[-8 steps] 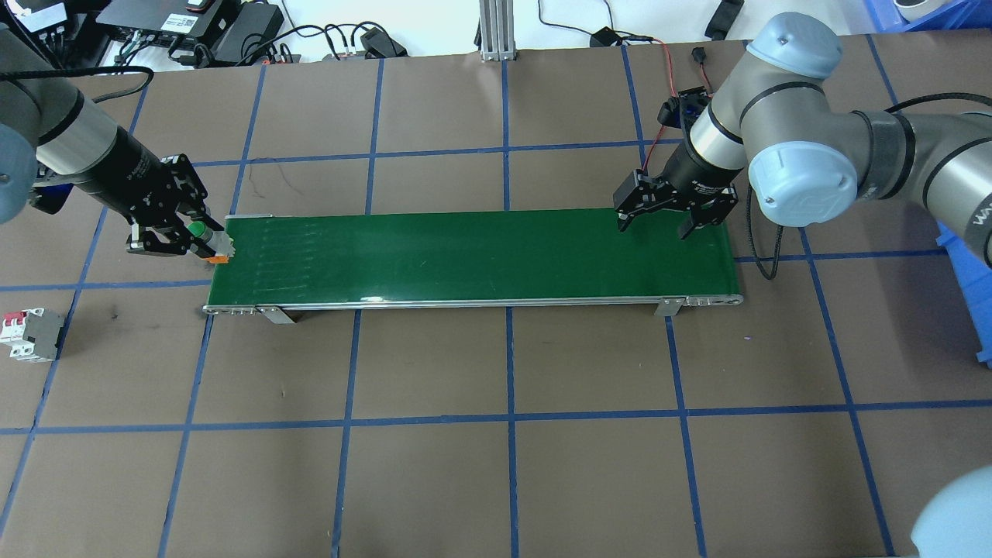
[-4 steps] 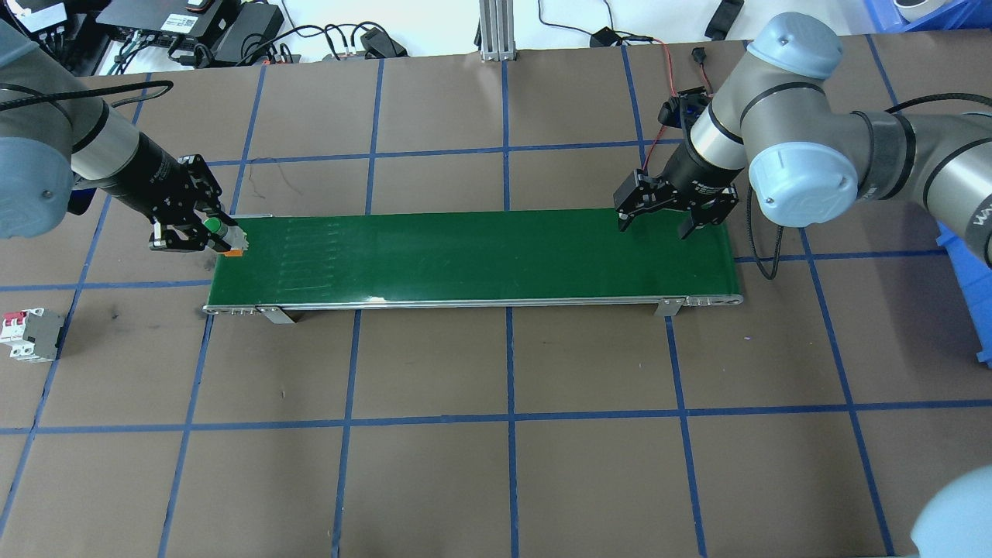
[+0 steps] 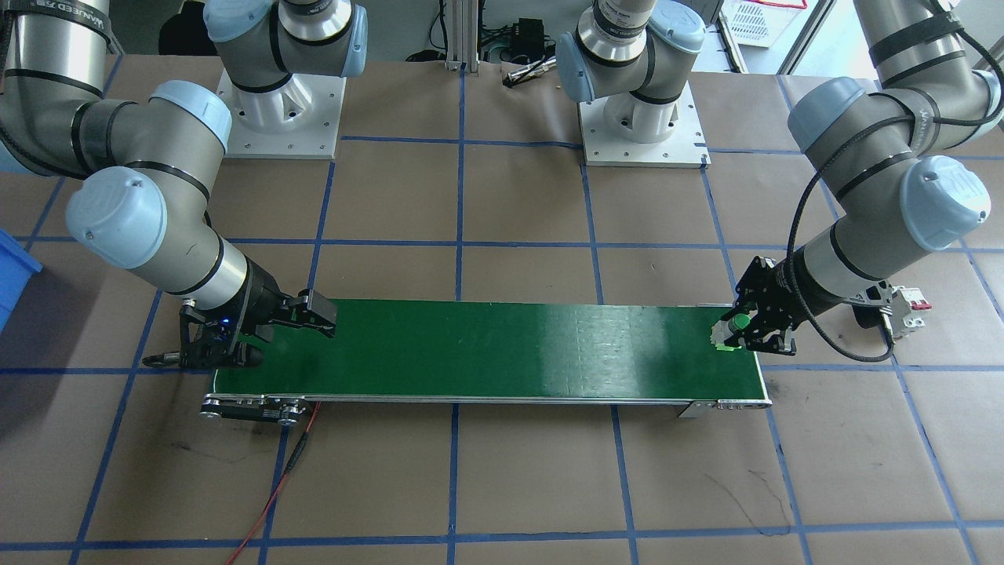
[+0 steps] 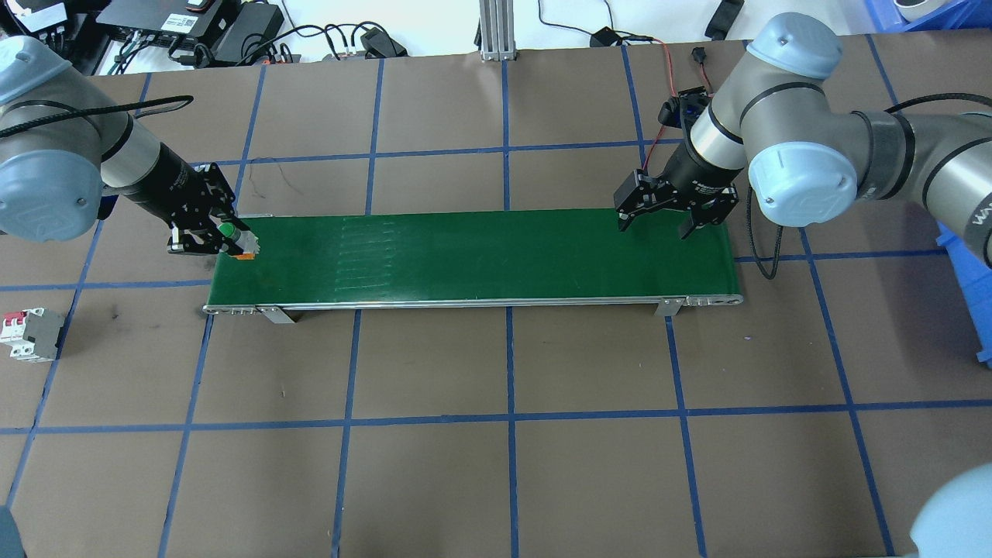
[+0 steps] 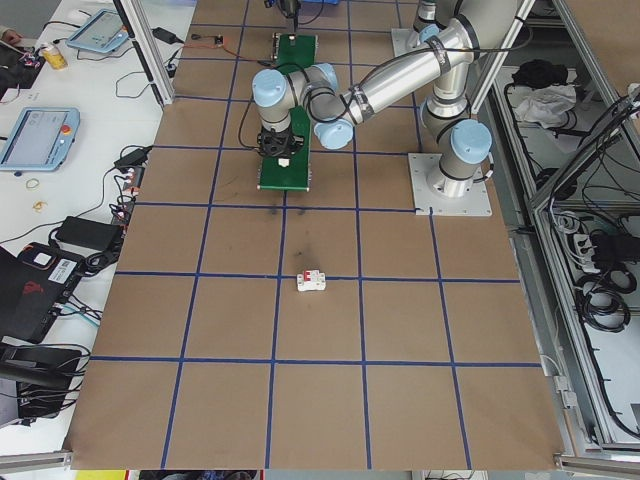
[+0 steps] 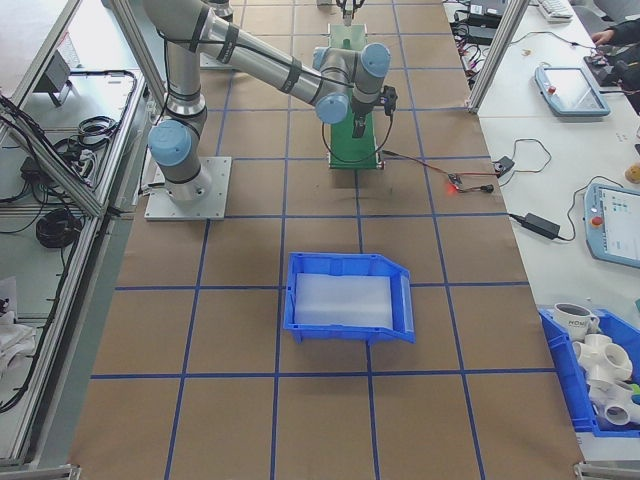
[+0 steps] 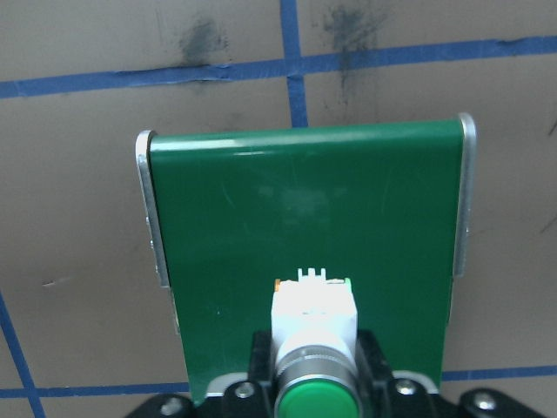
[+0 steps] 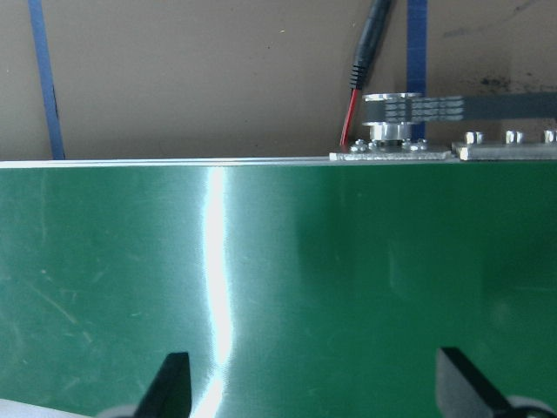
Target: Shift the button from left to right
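Left gripper [image 4: 211, 237] clenched on the button [image 4: 232, 239], held over the left end of the green conveyor belt [image 4: 473, 256]. Seen from the left wrist camera: green cap [image 7: 314, 402] nearest the lens, whitish body [image 7: 314, 306] pointing along the belt [image 7: 305, 252], black fingers [image 7: 372, 353] pressed against both sides of the body. Whether the button touched the belt surface could not be told. Orange detail visible at the button's lower edge in the overhead view.

Right gripper [image 4: 665, 221] spread wide and holding nothing, poised over the belt's right end; both fingertips [image 8: 170, 383] well apart above bare green surface in the right wrist view, belt pulley [image 8: 392, 117] and a red-and-black cable [image 8: 361, 70] beyond the far rail.

Surroundings: white circuit breaker [image 4: 29, 335] with red toggles resting on the brown table [image 4: 496, 465], well apart from the belt, off its left end. Blue bin [image 6: 348, 298] on the table beyond the right end. Belt surface between the two grippers unobstructed.
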Controlling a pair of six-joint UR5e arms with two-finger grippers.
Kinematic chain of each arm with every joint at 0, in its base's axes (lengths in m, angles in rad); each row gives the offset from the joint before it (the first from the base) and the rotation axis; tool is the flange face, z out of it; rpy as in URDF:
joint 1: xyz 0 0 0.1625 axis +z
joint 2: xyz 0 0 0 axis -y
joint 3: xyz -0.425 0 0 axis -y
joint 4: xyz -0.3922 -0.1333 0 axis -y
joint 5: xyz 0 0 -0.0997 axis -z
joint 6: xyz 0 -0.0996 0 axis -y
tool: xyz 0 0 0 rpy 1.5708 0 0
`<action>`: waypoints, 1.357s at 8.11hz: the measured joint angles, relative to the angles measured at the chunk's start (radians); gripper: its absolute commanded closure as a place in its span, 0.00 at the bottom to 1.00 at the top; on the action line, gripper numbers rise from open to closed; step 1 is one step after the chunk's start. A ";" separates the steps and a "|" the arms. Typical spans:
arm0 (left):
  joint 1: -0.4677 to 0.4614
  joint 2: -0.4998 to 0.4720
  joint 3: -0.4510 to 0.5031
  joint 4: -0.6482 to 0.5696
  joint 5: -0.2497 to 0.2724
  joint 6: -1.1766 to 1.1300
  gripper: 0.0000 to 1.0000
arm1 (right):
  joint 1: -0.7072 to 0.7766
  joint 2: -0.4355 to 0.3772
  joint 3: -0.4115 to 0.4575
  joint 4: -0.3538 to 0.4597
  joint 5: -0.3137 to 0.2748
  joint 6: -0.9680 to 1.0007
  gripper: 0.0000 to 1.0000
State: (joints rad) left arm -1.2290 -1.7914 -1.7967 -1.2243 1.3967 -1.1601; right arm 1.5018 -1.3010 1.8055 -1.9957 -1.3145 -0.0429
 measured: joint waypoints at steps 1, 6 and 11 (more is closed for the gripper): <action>0.000 -0.006 -0.003 0.001 0.002 0.000 1.00 | 0.000 0.000 0.000 0.000 0.000 0.000 0.00; -0.001 -0.027 -0.014 0.024 0.007 0.003 0.96 | 0.000 0.000 0.000 -0.002 0.000 0.000 0.00; 0.000 -0.052 -0.017 0.041 0.016 0.009 0.27 | 0.000 0.000 0.000 -0.002 0.001 0.001 0.00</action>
State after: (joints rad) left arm -1.2287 -1.8438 -1.8139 -1.1836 1.4130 -1.1510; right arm 1.5018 -1.3008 1.8055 -1.9972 -1.3131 -0.0418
